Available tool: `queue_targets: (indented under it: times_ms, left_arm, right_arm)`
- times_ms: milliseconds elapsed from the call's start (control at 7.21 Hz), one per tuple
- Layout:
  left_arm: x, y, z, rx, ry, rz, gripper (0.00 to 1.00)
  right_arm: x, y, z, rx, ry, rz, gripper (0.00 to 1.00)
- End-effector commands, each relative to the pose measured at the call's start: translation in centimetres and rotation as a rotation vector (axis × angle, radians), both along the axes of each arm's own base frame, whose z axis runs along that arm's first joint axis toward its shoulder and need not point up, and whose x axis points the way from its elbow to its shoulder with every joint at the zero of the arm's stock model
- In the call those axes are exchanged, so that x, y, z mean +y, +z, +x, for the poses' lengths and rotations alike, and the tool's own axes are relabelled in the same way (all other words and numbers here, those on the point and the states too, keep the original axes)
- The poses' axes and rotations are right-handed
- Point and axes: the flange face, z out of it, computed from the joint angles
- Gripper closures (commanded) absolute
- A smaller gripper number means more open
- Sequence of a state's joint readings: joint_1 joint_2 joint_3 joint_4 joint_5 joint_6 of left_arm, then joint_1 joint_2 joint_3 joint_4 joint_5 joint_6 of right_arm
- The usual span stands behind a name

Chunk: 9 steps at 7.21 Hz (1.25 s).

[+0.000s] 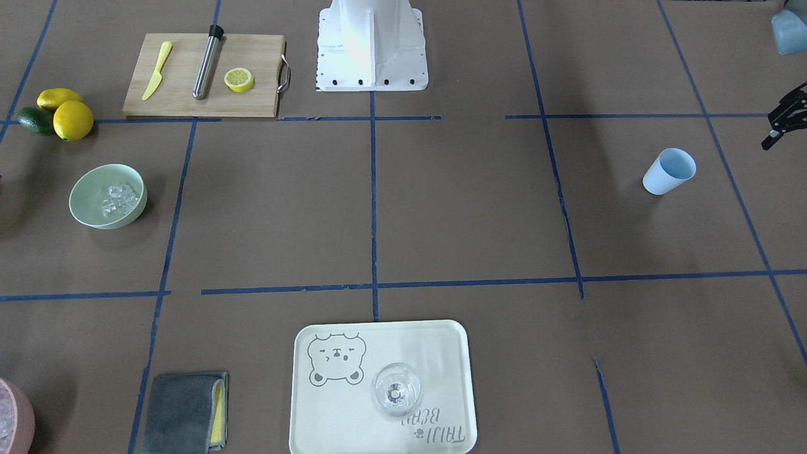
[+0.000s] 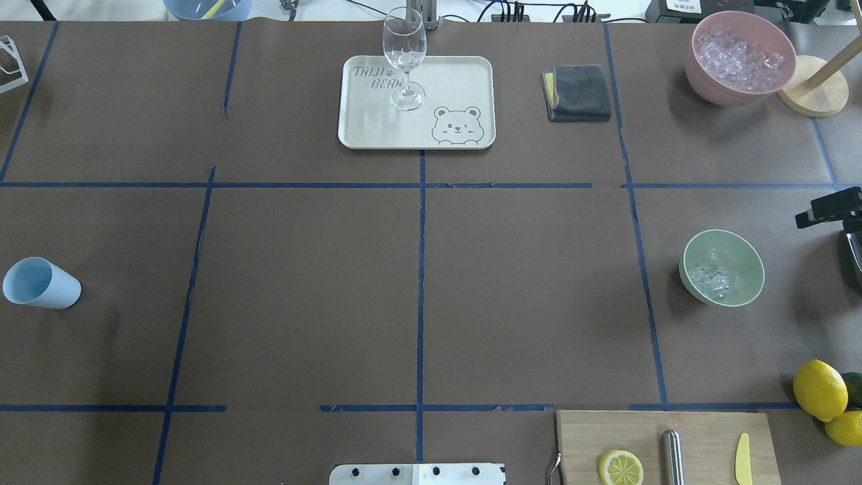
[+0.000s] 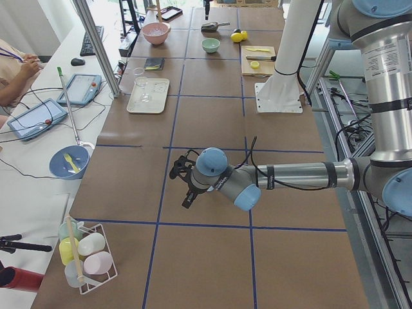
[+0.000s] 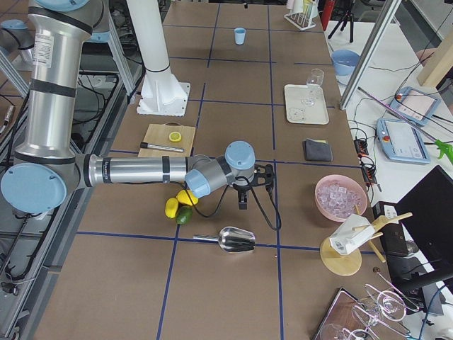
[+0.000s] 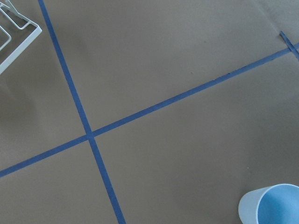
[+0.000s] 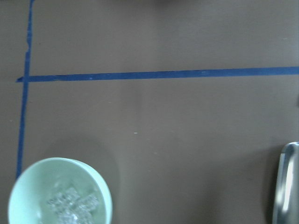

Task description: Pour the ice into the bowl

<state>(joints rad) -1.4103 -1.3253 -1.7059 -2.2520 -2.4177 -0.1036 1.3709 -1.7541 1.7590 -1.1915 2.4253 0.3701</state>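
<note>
The mint-green bowl point(image 1: 85, 205) stands on the table with the ice point(image 1: 120, 197) in it, a small heap of clear cubes. It also shows in the overhead view point(image 2: 741, 259) and the right wrist view point(image 6: 100, 189). The blue cup point(image 1: 668, 171) stands upright and looks empty, also in the overhead view point(image 2: 40, 283) and the left wrist view point(image 5: 273, 205). My left gripper point(image 1: 780, 123) hovers beside the cup, open and empty. My right gripper point(image 2: 838, 229) is over the table just beyond the bowl, open and empty.
A pink bowl point(image 2: 704, 67) full of ice and a wooden stand point(image 2: 811, 94) sit at the far right. A metal scoop point(image 4: 237, 241) lies near the lemons point(image 2: 818, 389). There is also a cutting board point(image 1: 205, 104), a tray point(image 2: 377, 128) with a wine glass point(image 2: 405, 57), and a grey cloth point(image 2: 579, 91).
</note>
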Motion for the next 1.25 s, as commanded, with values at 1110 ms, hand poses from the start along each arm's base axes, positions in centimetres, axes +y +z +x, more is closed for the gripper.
queue_targets:
  times_ms: [1110]
  left_arm:
    - [-0.5,-0.9,-10.5,-0.165,-0.053,-0.325,0.0]
  right_arm:
    - [3.1,4.4,7.9,0.087,-0.119,-0.017,0.0]
